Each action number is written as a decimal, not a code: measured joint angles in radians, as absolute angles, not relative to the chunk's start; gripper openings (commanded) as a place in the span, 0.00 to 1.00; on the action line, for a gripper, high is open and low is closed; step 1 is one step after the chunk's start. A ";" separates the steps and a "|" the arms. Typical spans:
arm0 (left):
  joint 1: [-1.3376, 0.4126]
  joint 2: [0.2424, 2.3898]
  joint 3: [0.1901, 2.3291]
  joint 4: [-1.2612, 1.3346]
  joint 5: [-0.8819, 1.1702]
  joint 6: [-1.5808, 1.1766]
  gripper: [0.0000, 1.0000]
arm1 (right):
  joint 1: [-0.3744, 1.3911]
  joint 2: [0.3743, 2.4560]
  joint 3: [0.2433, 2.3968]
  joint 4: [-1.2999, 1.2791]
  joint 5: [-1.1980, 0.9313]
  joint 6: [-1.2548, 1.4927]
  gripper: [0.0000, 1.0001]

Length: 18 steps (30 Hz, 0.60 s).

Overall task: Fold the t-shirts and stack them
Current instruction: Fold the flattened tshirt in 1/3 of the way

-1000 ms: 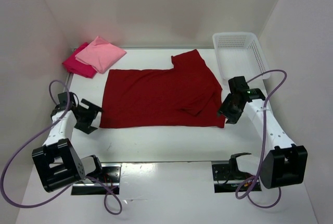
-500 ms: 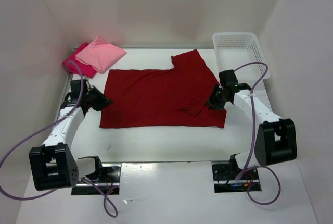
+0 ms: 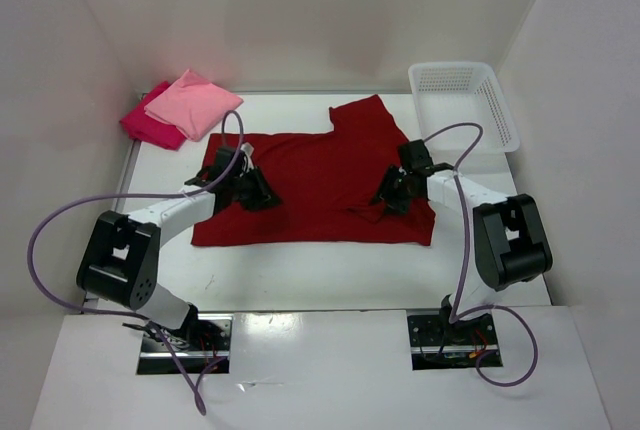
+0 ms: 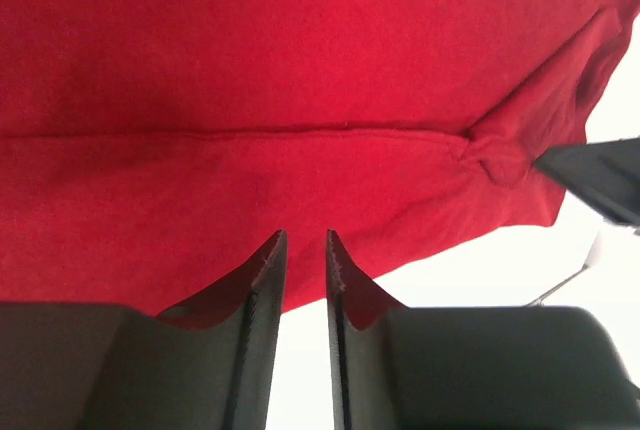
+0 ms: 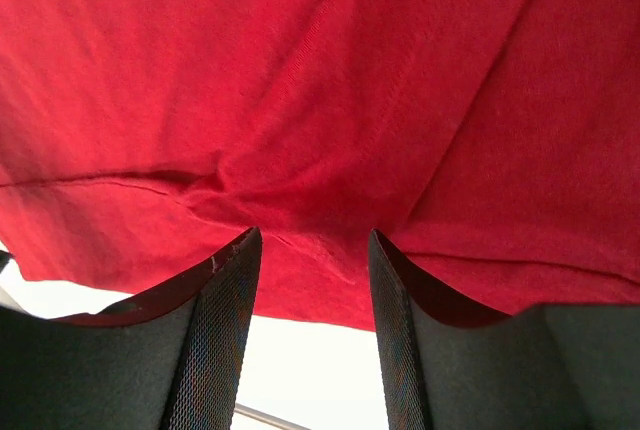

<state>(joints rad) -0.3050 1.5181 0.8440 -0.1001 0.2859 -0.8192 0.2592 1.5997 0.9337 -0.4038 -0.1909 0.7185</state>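
Dark red t-shirt [image 3: 310, 185] spread flat across the middle of the worktop [image 3: 300, 270], one sleeve folded inward near its right side. Left gripper [image 4: 305, 240] low over the shirt's left half: fingers nearly together, slim gap, no cloth between. Right gripper [image 5: 312, 235] at the folded sleeve: fingers well apart, clamping nothing. Light pink t-shirt [image 3: 192, 103] folded atop the crimson-magenta t-shirt [image 3: 148, 127], far left corner. White lattice basket [image 3: 465, 100], far right corner.

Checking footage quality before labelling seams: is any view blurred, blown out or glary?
Top external: soft even light, sharp, a glare patch on the near table edge. Left wrist: dark red shirt seam crisp, bare table blown out white. Right wrist: cloth stitching sharp, fingers dark but their mesh texture shows.
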 measured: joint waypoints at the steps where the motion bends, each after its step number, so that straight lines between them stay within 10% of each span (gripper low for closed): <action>1: -0.302 1.518 0.843 -0.097 0.283 -0.819 0.30 | 0.262 1.599 0.927 -0.402 -0.187 0.725 0.53; 18: -0.173 1.540 0.765 -0.044 0.235 -0.812 0.33 | 0.288 1.598 0.860 -0.335 -0.200 0.792 0.54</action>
